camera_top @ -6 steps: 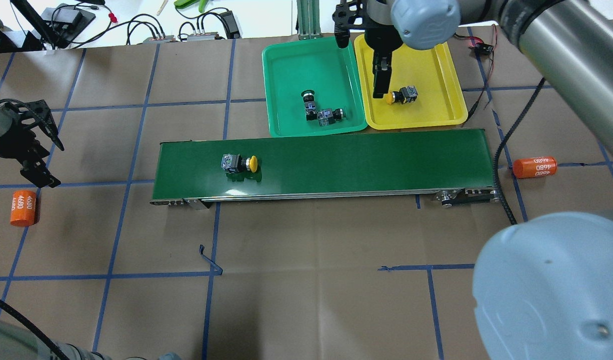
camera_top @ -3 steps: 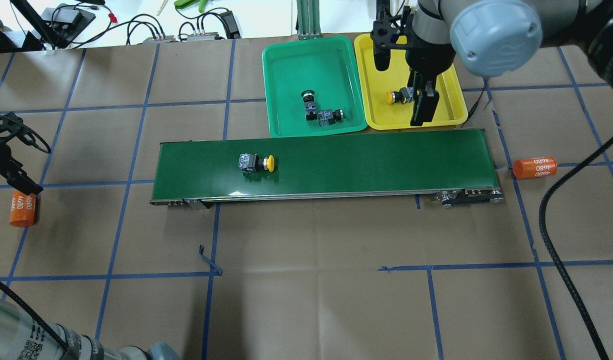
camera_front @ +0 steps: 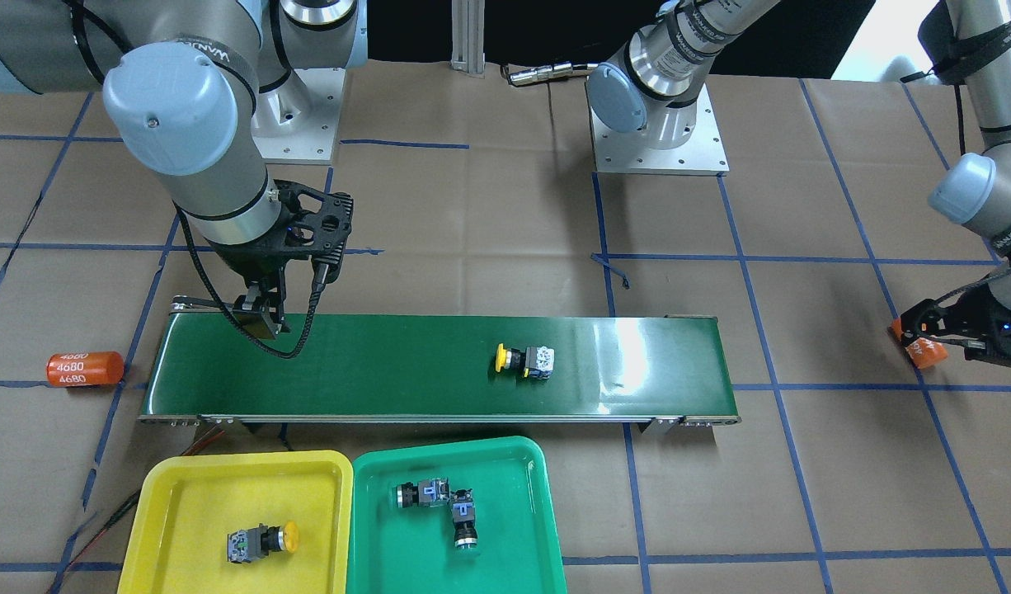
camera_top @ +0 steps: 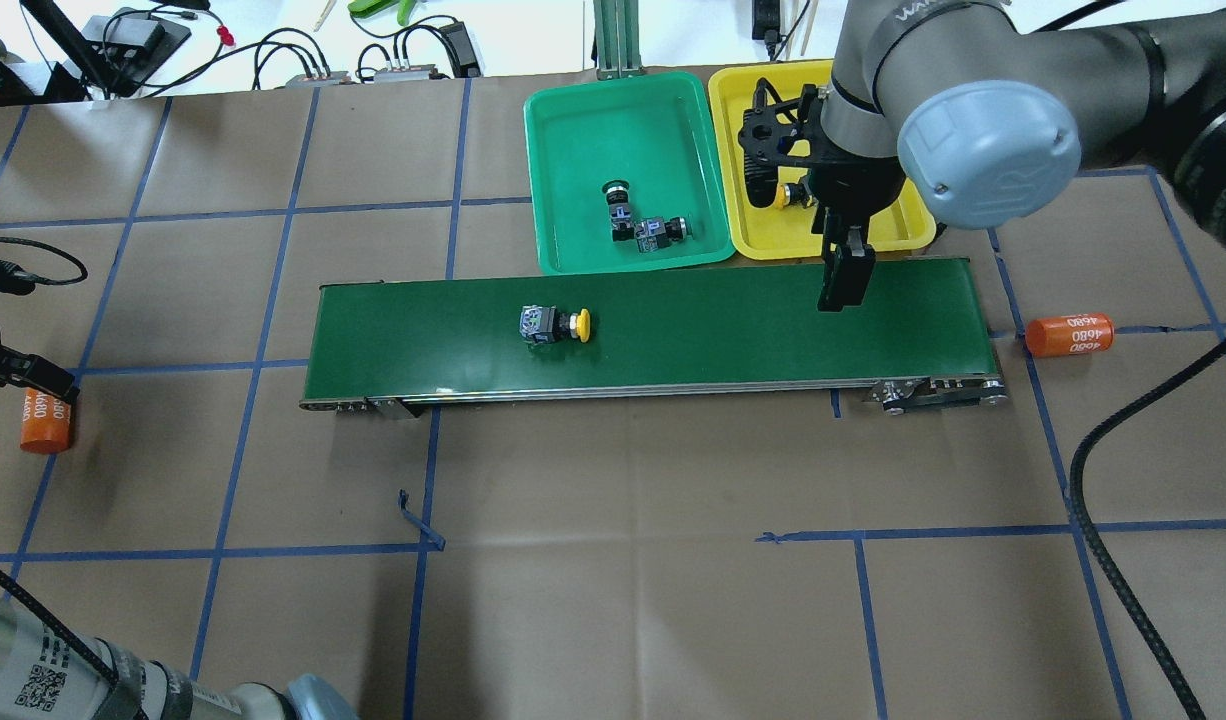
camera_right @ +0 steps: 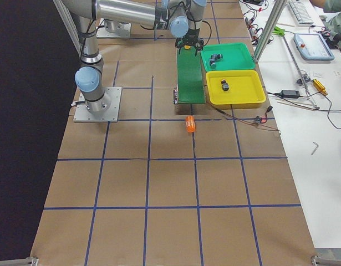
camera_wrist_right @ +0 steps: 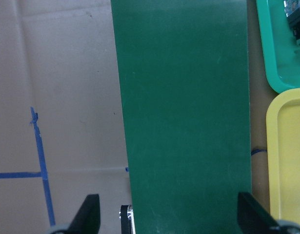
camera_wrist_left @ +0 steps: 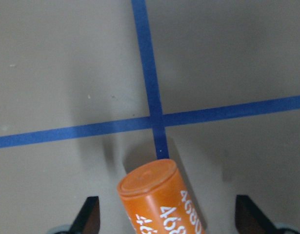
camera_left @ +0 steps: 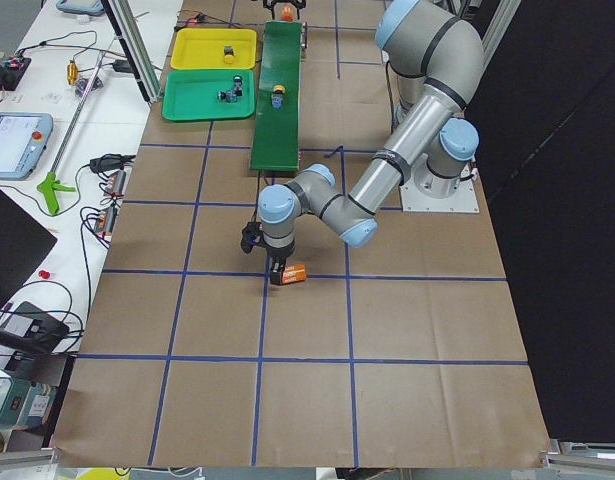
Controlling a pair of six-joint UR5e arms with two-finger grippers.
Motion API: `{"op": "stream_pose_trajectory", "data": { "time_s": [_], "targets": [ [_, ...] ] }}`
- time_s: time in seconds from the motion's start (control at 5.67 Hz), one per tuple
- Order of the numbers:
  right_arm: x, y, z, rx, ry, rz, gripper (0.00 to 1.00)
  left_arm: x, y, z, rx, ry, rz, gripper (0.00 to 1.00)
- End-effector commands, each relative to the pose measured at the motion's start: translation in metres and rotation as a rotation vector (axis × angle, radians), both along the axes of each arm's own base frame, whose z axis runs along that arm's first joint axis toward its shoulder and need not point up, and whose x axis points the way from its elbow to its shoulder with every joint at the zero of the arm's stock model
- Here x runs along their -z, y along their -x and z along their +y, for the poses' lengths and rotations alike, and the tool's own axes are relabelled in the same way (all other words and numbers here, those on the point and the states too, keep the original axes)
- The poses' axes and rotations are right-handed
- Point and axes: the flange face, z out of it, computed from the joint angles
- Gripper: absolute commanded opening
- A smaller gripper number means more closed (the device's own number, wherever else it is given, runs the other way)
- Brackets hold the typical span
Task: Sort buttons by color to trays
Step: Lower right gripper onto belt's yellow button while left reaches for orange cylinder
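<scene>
A yellow button [camera_top: 555,325] lies on its side on the conveyor belt [camera_top: 693,340], left of middle; it also shows in the front view [camera_front: 524,360]. A second yellow button [camera_front: 262,540] lies in the yellow tray [camera_front: 192,495]. Two black buttons [camera_top: 618,198] [camera_top: 658,232] lie in the green tray [camera_top: 573,130]. My right gripper [camera_top: 839,290] hangs over the belt's right end, open and empty in the right wrist view [camera_wrist_right: 170,217]. My left gripper [camera_top: 18,365] is at the table's far left, open, its fingers on either side of an orange cylinder [camera_wrist_left: 162,200].
A second orange cylinder marked 4680 [camera_top: 1070,334] lies right of the belt's end. The trays stand side by side behind the belt's right half. Cables and boxes lie beyond the table's far edge. A black cable hangs from my right arm.
The yellow button on the belt has travelled to the right. My right gripper moved from over the yellow tray to over the belt's right end. My left gripper moved left, over the orange cylinder.
</scene>
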Motion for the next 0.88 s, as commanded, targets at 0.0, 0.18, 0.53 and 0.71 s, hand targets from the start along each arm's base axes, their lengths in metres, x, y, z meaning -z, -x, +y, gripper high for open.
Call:
{"op": "stream_pose_trajectory", "data": {
  "time_s": [0.0,0.18,0.53,0.71],
  "targets": [
    [0.039,-0.003,-0.006,-0.016,0.119,-0.015,1.0,0.014,-0.009,0.009,-0.046,-0.03,0.021,0.59],
    [0.064,-0.013,-0.015,-0.075,0.147,-0.018,1.0,0.016,-0.006,0.01,-0.046,-0.04,0.04,0.35],
    [0.104,-0.038,-0.021,-0.118,0.134,-0.018,1.0,0.007,0.0,0.007,-0.02,-0.046,0.038,0.12],
    [0.116,-0.038,-0.013,-0.102,0.106,-0.017,1.0,-0.013,0.013,-0.005,0.081,-0.042,0.032,0.05]
  ]
}}
